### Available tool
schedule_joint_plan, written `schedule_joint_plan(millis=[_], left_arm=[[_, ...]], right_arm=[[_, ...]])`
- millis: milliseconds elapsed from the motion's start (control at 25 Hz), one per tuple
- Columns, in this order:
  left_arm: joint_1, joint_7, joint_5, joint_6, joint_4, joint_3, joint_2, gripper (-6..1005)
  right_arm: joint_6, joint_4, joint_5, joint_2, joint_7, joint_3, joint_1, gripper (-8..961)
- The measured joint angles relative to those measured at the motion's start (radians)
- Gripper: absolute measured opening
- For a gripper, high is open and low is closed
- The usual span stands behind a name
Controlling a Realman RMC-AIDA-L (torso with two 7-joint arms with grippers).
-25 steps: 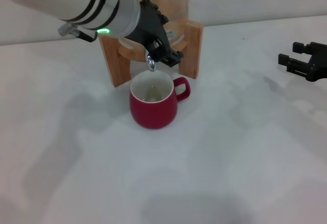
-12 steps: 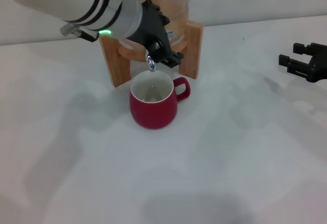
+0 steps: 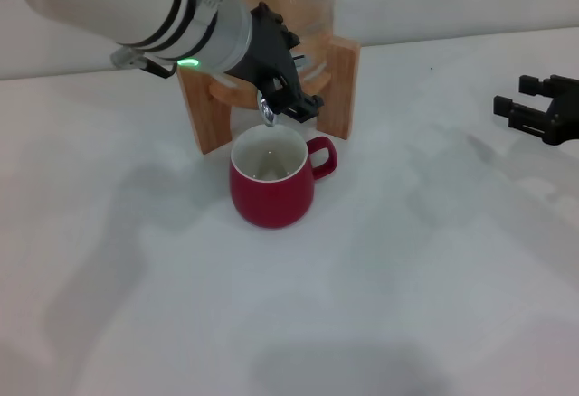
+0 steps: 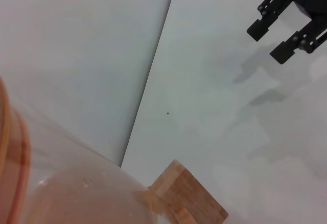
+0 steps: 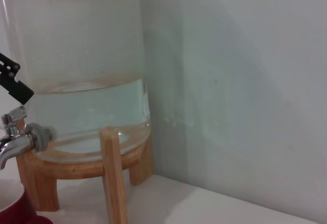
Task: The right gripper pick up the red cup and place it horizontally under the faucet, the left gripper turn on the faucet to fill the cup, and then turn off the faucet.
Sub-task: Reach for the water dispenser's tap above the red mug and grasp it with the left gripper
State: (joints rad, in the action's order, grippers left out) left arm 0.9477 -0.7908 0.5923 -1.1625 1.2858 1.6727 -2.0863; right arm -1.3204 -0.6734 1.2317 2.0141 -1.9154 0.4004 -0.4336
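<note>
Red cup [image 3: 271,183] sits upright on the white table [image 3: 380,287], just below centre-top of head view, handle [image 3: 323,156] toward 3 o'clock, white inside showing; too dim to tell if there's water in it. Faucet [image 3: 267,109] hangs right above the cup's rim at 12 o'clock, chrome spout pointing down into the mouth, not touching. In right wrist view the faucet [image 5: 18,138] shows side-on w/ a sliver of the cup rim [image 5: 15,208] below it. Left gripper [image 3: 289,93] is at the faucet, black fingers [image 3: 303,102] crowding the tap's top/lever; they're not clamped on it, just alongside, open wide. Its thick white arm w/ green light [image 3: 185,61] comes in from 10 o'clock. Behind the tap: glass jar [image 5: 76,55] part-filled w/ water, on wooden stand [image 3: 339,84], legs either side of the cup at 11 and 1 o'clock. Right gripper [image 3: 527,111] is parked well apart at 3 o'clock, far table edge, fingers spread wide, holding nothing; left wrist view also shows it [image 4: 278,27] w/ an obvious gap btw the fingers. Wall [image 5: 245,81] behind jar.
</note>
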Motion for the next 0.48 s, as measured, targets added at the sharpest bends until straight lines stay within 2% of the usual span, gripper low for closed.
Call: schedule_joint_plan(millis=[480], left_arm=[[0.007,-0.013,0.034,0.024,-0.032,0.01,0.0,799]], right_arm=[[0.0,0.0,0.0,0.0,0.002,0.0,0.005,545]])
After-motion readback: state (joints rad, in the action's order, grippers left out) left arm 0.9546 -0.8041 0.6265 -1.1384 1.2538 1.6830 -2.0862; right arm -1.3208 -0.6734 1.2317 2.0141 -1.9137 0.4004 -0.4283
